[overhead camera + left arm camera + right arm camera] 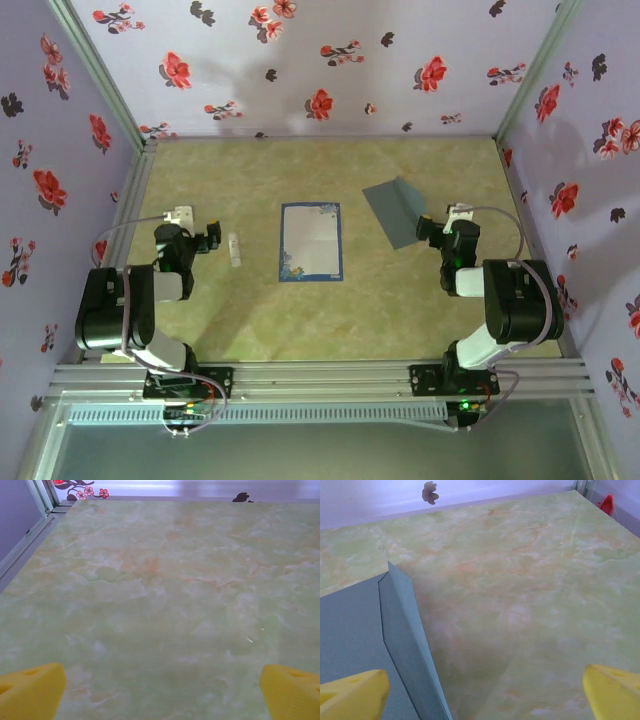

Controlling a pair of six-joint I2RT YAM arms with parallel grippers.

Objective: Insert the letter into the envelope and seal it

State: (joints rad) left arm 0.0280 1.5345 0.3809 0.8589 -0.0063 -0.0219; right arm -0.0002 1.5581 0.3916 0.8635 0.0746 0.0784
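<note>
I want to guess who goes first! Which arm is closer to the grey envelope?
Right. The right arm has its open jaws at the envelope; the left arm is away past the letter.

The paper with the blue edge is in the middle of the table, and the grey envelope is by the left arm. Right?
Not quite. The letter is in the middle of the table, but the envelope lies by the right gripper, not on the left side. The top external view shows it.

Black bulky arms [120,310], grey cables [118,232], white wrist cameras [180,213], yellow fingertips [30,690].
</note>
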